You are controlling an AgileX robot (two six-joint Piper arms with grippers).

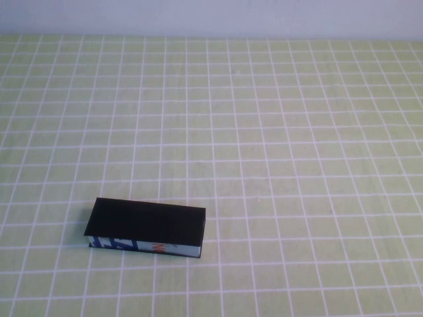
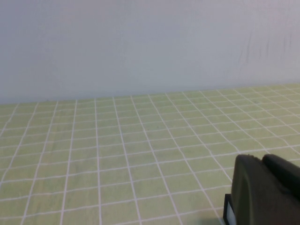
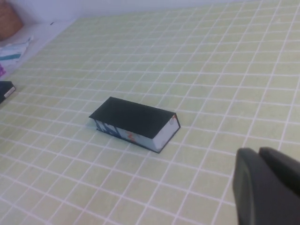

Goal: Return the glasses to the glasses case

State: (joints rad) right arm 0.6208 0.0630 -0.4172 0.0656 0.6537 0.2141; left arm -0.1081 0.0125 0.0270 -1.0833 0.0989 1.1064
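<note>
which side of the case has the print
The long front side of the case, blue, white and orange; its top is plain black. Left gripper and right gripper hang well above the cloth.

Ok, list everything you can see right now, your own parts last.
case: one, matte black with a blue, white and orange printed front edge, lid shut, lying flat on the robot's near left of the table.
glasses: none in view.
table: one, covered in a green cloth with a white grid.
wall: pale, behind the table's far edge.
clutter: a few items off the table's edge in the right wrist view, too unclear to name.
left gripper: one, dark, only a corner in the left wrist view.
right gripper: one, dark, short of the case.
</note>
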